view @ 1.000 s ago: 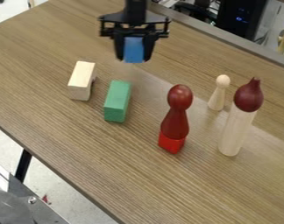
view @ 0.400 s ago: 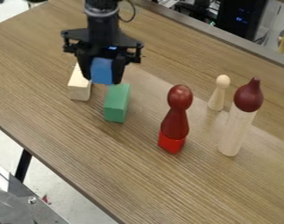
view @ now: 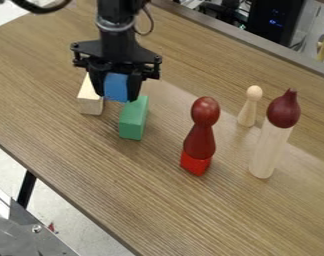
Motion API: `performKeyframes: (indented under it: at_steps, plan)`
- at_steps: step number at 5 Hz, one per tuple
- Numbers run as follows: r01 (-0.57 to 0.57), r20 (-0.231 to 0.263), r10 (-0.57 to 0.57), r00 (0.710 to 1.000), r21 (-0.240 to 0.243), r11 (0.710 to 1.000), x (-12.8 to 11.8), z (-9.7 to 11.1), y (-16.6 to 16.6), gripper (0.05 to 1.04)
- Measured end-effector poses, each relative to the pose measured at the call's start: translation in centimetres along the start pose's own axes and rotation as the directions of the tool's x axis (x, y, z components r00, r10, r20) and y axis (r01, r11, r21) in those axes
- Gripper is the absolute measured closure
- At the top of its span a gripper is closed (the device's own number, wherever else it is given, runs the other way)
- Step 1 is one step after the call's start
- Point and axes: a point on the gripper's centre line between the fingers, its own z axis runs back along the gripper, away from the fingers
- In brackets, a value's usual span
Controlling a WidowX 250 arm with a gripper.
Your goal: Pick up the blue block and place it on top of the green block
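Note:
My gripper (view: 116,95) hangs at the upper left of the table, shut on a blue block (view: 116,87). In the view, the block overlaps the gap between a pale wooden block (view: 90,102) on its left and a green block (view: 132,120) on its lower right. Both of these lie on the table, their far ends partly hidden behind the gripper. Whether the blue block touches either of them I cannot tell.
Right of the green block, a dark red figure (view: 201,135) stands on a red block (view: 195,163). Farther right are a small pale peg (view: 249,106) and a pale cylinder (view: 269,150) with a dark red top (view: 283,109). The wooden table (view: 158,210) ends diagonally at lower left.
The gripper has moved left and toward the camera with the blue block in it, from behind the blocks to over their far ends. The other objects have stayed put.

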Motion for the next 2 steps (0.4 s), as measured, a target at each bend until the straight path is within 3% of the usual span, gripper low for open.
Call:
performKeyframes:
  at_steps: [2]
  plan:
    - [-0.009, -0.004, 0.009, 1.0, 0.011, 1.0, 0.1, -0.73, -1.06, 0.497]
